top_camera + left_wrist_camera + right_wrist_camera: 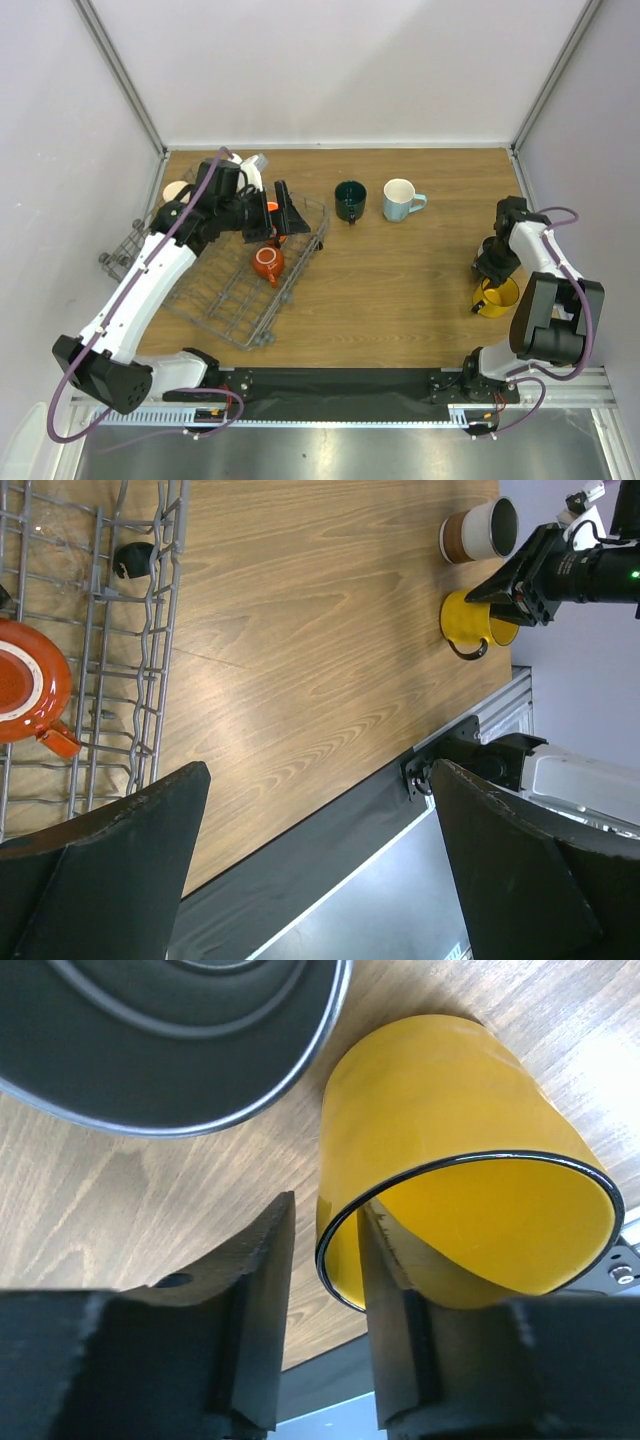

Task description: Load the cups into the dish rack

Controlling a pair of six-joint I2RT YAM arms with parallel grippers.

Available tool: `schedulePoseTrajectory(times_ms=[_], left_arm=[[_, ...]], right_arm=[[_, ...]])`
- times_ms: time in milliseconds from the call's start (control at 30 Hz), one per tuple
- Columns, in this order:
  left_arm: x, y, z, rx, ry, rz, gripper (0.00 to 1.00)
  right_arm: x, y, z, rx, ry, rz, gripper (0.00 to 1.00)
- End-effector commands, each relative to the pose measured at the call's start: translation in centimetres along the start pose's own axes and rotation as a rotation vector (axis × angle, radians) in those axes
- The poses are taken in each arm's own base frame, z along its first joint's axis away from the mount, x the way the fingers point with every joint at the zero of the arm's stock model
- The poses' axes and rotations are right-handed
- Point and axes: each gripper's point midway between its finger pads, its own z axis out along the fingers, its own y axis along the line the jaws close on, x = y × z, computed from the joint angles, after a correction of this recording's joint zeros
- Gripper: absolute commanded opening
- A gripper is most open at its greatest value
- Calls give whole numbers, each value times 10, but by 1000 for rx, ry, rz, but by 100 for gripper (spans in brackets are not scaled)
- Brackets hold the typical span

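Observation:
The grey wire dish rack (225,300) lies at the left with an orange mug (266,263) upside down in it. My left gripper (278,220) hangs open and holds nothing over the rack's far side. In its wrist view the orange mug (25,685) and rack wires (130,630) are at the left. A dark green mug (350,200) and a light blue mug (402,200) stand mid-table. My right gripper (328,1210) straddles the yellow mug's (450,1130) rim: one finger is inside, the other outside with a gap. A cream cup (176,190) peeks out behind the left arm.
A brown cup with a pale rim (478,530) stands right beside the yellow mug (470,620), and its dark inside (150,1020) fills the upper left of the right wrist view. The table's front edge with a black strip (340,380) is close to the yellow mug (497,298).

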Motion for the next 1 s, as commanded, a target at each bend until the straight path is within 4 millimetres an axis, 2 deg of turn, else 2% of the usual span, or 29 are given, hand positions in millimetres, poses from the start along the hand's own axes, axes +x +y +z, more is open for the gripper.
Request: schedulePoseTrajectory(times_ms=[0, 233, 400, 467, 500, 600, 667, 767, 833, 867, 933, 967], left_arm=[[-7, -6, -2, 15, -17, 40, 98], [2, -9, 8, 60, 30, 9, 98], [0, -11, 6, 67, 16, 11, 98], [2, -13, 5, 85, 13, 4, 98], [4, -16, 5, 106, 21, -4, 99], [5, -23, 3, 141, 27, -11, 100], [6, -27, 1, 154, 30, -32, 100], [6, -31, 0, 170, 37, -72, 100], [2, -36, -4, 171, 31, -92, 100], [1, -38, -6, 176, 31, -99, 100], [-6, -58, -15, 254, 21, -100, 100], [-5, -65, -18, 294, 25, -104, 100]], right_arm=[[2, -3, 1, 7, -4, 34, 36], [33, -10, 7, 16, 84, 64, 0], [48, -6, -11, 9, 78, 42, 0], [55, 7, -24, -44, 77, 15, 0], [60, 10, -33, -69, 77, 10, 0], [76, 44, -68, -229, 78, -43, 0], [83, 69, -101, -371, 48, -87, 0], [97, 96, -139, -574, 62, -151, 0], [108, 123, -174, -778, 70, -238, 0], [106, 138, -189, -873, 41, -275, 0], [119, 153, -216, -1009, 71, -356, 0], [117, 161, -228, -1074, 48, -396, 0]])
